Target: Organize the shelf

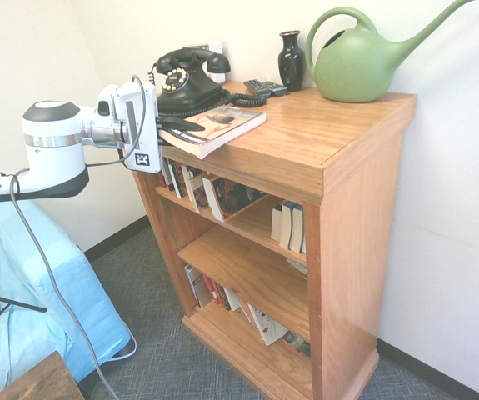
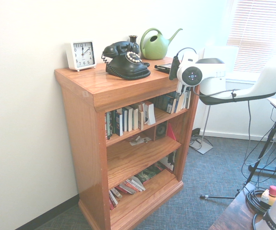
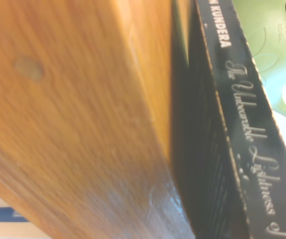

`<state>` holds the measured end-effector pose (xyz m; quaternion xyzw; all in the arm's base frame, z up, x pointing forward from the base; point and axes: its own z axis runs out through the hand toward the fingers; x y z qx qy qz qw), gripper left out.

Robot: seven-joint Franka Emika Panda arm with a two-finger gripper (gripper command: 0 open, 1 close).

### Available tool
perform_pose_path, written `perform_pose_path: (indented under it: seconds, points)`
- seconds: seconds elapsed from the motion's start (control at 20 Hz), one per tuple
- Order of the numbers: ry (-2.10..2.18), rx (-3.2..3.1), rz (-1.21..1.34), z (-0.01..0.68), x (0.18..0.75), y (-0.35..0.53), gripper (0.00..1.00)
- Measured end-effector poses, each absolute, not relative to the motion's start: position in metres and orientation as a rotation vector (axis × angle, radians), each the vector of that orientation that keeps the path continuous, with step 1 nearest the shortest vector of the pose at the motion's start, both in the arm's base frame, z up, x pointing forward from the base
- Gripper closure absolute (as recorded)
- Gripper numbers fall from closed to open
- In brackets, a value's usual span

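The shelf (image 1: 322, 137) is an orange-brown bookcase with a thick flat top and three open tiers; it also fills the second exterior view (image 2: 92, 84). A paperback book (image 1: 218, 127) lies flat on the top, overhanging the front left corner. My gripper (image 1: 187, 126) reaches in level from the left and is shut on the book's near edge. From the other side, the gripper (image 2: 175, 68) sits at the far corner of the top. The wrist view shows the book's black spine (image 3: 232, 124) lying against the wooden top (image 3: 73, 124).
On the top stand a black rotary phone (image 1: 187, 82), a remote (image 1: 264, 87), a black vase (image 1: 291, 60), a green watering can (image 1: 360, 62) and a white clock (image 2: 81, 54). Books (image 1: 214, 196) partly fill the top and bottom tiers. A blue-covered object (image 1: 22, 292) sits under the arm.
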<state>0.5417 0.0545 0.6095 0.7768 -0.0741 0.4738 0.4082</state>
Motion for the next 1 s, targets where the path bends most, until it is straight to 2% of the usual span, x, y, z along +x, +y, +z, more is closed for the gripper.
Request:
perform_pose_path:
  seconds: [0.2,0.75,1.0]
  points:
    - [-0.312,2.054,1.214,0.622,0.513,0.054,1.00]
    - [-0.681,2.263,1.311,0.629,0.363,0.008,1.00]
    - [-0.726,2.393,1.271,0.592,0.356,0.014,1.00]
